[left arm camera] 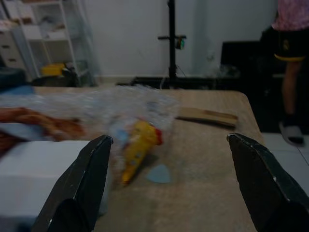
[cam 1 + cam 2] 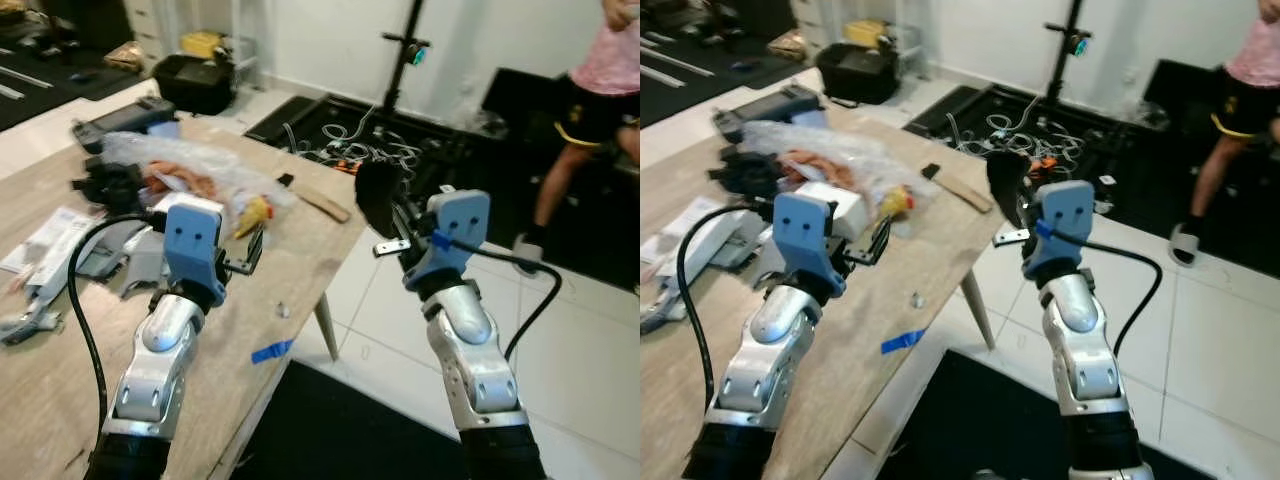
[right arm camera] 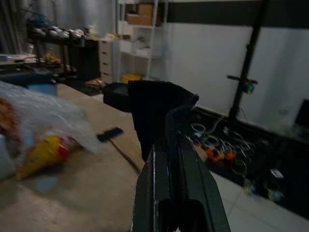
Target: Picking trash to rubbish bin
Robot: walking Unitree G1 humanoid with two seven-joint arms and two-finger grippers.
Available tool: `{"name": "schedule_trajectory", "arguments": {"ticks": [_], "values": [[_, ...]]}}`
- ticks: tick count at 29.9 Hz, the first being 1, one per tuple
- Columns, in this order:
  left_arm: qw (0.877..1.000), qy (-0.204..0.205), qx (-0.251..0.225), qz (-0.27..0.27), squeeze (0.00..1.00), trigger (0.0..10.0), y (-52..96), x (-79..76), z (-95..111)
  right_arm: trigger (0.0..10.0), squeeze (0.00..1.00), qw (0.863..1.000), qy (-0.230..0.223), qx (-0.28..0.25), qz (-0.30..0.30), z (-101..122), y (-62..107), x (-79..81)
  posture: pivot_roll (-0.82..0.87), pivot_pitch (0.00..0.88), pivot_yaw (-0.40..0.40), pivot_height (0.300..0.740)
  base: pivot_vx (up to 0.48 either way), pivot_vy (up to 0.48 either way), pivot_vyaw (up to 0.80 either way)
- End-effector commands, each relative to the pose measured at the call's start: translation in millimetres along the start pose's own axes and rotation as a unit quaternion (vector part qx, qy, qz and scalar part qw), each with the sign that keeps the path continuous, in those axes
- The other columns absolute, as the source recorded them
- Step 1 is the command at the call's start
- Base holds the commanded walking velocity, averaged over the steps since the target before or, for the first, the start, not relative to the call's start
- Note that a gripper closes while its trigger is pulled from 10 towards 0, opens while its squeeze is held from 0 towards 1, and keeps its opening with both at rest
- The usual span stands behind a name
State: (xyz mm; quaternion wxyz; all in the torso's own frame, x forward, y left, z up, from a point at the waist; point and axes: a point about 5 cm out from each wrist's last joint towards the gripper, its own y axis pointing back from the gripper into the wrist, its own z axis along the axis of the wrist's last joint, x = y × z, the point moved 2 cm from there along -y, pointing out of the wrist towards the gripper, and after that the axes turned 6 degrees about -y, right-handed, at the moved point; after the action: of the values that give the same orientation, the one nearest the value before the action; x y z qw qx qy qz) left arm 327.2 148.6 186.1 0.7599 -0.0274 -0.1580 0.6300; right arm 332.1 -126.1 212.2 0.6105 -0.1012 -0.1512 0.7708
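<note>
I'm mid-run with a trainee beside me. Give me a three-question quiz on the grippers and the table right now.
1. True or false: the right gripper is shut on a black piece of trash.
2. The left gripper is: A) shut on the plastic bag, B) open above the wooden table, C) hanging beside the floor.
3. What yellow thing lies inside the clear plastic bag ahead of the left gripper?

Key: 1 true; 2 B; 3 a yellow wrapper.
</note>
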Motion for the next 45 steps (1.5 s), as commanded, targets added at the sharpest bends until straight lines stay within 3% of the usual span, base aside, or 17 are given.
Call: {"name": "schedule_trajectory", "arguments": {"ticks": [1, 45], "values": [[1.0, -0.013, 0.004, -0.006, 0.0, 10.0, 0.1, -0.7, -2.1, 10.0, 0.0, 1.0, 0.002, 0.003, -0.008, -0.8, 0.9, -3.4, -0.06, 0.092, -0.005, 0.74, 0.0, 0.0, -0.8], [1.0, -0.019, 0.002, -0.013, 0.0, 10.0, -4.6, -0.1, -0.2, 10.0, 0.0, 1.0, 0.004, 0.005, -0.001, -3.8, -1.8, 4.3, -0.05, 0.102, 0.014, 0.74, 0.0, 0.0, -0.8]]}}
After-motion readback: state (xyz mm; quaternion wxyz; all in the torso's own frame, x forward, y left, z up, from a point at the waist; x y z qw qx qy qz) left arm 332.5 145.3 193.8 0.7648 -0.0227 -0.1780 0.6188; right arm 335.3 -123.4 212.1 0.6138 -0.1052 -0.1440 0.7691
